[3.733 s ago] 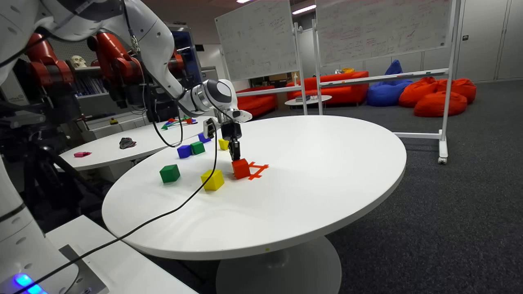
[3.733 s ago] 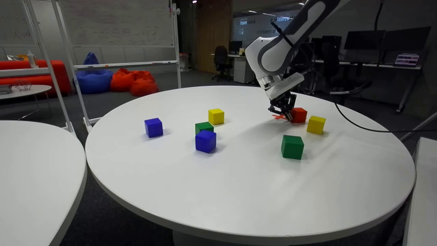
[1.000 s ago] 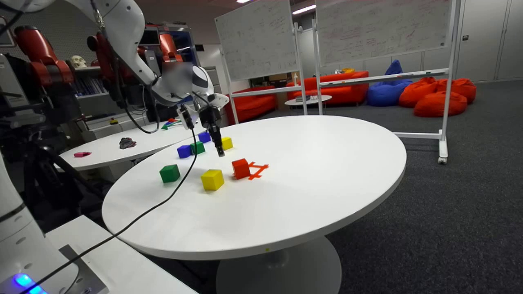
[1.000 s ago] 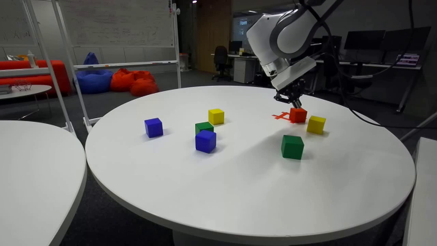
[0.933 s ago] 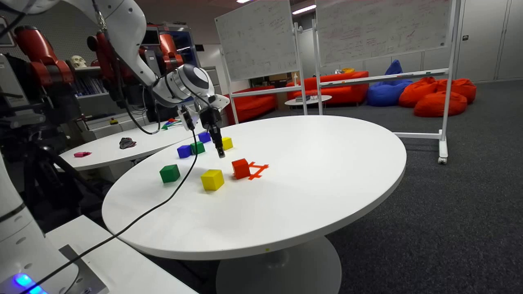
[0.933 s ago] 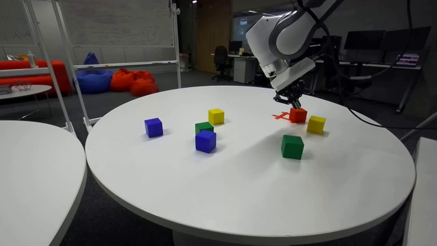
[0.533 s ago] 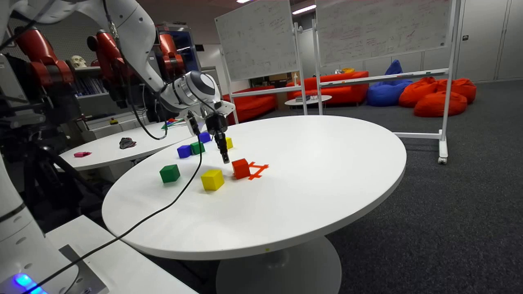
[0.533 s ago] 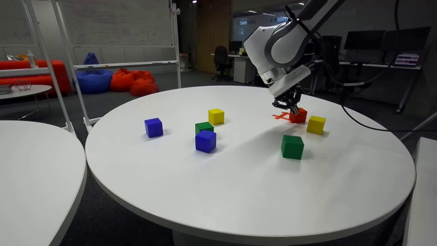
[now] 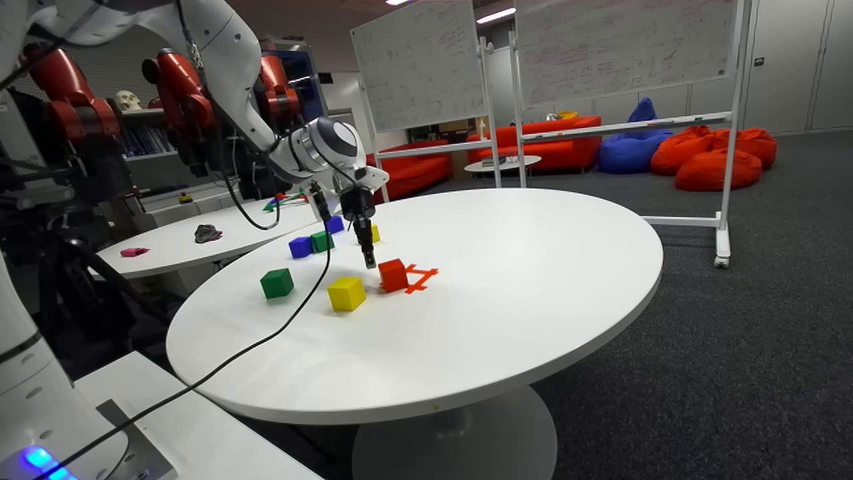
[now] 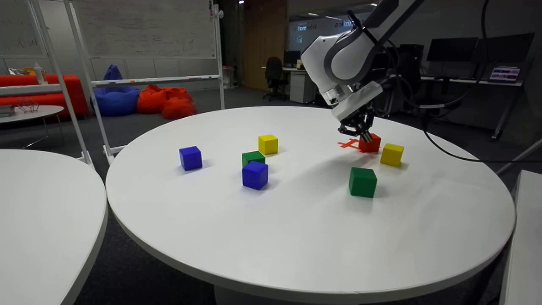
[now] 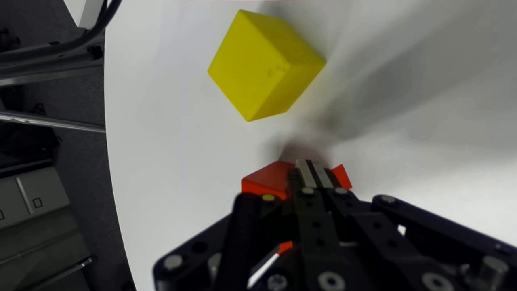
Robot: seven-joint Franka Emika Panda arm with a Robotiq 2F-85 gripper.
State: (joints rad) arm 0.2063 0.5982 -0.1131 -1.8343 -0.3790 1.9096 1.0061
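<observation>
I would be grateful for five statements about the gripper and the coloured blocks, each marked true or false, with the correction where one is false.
1. The gripper is shut and close to the red block. True.
2. The gripper lifts the red block into the air. False: the red block rests on the round white table.
3. In an exterior view, a blue block hides part of a green block. True.
4. Three yellow blocks are on the table. False: there are two, one yellow block near the red block and another yellow block farther from it.
5. A second blue block stands apart, touching nothing but the table. True.
</observation>
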